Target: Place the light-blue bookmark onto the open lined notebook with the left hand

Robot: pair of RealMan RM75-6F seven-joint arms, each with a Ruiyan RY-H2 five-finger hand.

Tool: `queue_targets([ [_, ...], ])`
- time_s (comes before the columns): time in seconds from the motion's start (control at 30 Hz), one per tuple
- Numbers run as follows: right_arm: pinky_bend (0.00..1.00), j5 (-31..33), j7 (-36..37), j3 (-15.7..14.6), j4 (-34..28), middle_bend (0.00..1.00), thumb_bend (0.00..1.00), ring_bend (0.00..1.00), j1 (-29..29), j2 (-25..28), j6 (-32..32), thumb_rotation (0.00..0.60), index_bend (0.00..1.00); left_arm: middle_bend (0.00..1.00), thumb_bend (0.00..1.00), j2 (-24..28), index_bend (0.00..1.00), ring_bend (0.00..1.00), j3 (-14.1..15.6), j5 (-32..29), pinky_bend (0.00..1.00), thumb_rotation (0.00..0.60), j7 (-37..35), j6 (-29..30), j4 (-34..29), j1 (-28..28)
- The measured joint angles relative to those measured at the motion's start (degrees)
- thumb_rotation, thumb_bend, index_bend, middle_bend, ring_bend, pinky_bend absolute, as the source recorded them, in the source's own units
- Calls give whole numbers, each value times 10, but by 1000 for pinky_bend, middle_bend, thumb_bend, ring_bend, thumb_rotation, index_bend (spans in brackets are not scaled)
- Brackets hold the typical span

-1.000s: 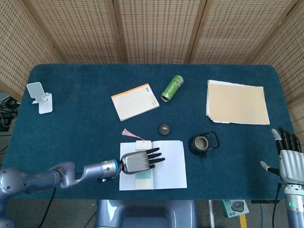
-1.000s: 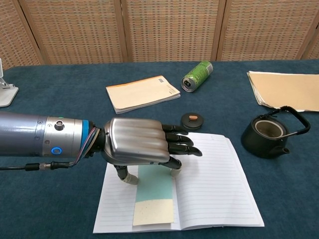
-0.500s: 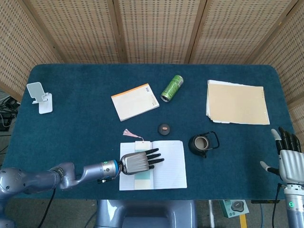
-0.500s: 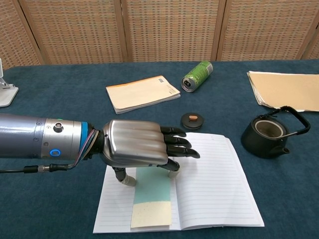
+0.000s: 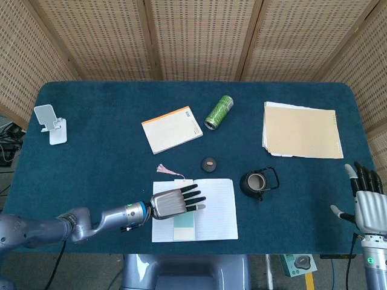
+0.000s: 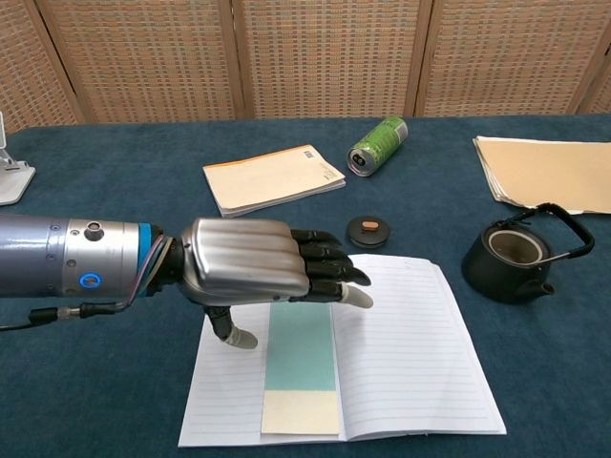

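A: What is shown near the front edge of the table [image 5: 91, 139]?

B: The open lined notebook [image 6: 410, 353] lies there, at the centre. The light-blue bookmark [image 6: 301, 367] lies flat on its left page, along the centre fold, its pale cream end toward the front edge. The left hand [image 6: 253, 267] hovers just above it, palm down, fingers [image 6: 329, 262] extended and slightly apart, holding nothing; the thumb hangs below the palm, beside the bookmark's left edge, and whether it touches the page cannot be told.

A: And the right hand [image 5: 367, 202]?

B: Near the front right corner, off the table edge, fingers spread, holding nothing.

A: What could go wrong from here?

B: Probably a snag on withdrawal: if the low thumb or fingertips drag across the paper, the loose bookmark may slide off the page or skew over the fold. Its pink tassel [image 5: 164, 170] trails onto the cloth beyond the notebook's far edge and could also catch.

A: Which containers are present?

B: A black teapot [image 6: 516, 253], lidless, stands right of the notebook; its interior looks brownish, contents unclear. A small round lid [image 6: 368, 229] lies just beyond the notebook's far edge. A green can [image 6: 377, 145] lies on its side toward the back, its contents not visible.
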Motion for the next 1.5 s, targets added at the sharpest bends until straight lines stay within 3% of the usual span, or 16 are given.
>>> queue_targets([
  [0.07,0,-1,0,-1,0,0,85,0,0,0,-1,600,0,0,361,14,0,0,1,-9,0,600,-11,-2,-13,3],
  [0.2,0,-3,-1,-2,-1,0,85,0,1,0,-1,600,0,0,726,44,0,0,6,-23,0,600,-22,-19,-39,4],
  [0.3,0,-4,-1,-2,-1,0,86,0,1,-1,-1,600,0,0,945,61,0,0,10,-33,1,600,-30,-35,-55,4],
  [0.37,0,-5,-2,-2,-2,0,86,0,1,0,0,600,0,0,994,68,0,0,12,-40,12,600,-37,-47,-64,3],
  [1.0,0,-3,-1,-2,-3,0,85,0,1,0,-2,600,0,0,1000,73,110,0,9,-72,76,600,-16,-114,-92,-8],
  [1.5,0,-3,-1,-3,-4,0,85,0,1,1,-2,600,0,0,1000,63,129,0,5,-84,78,600,2,-131,-96,-7],
])
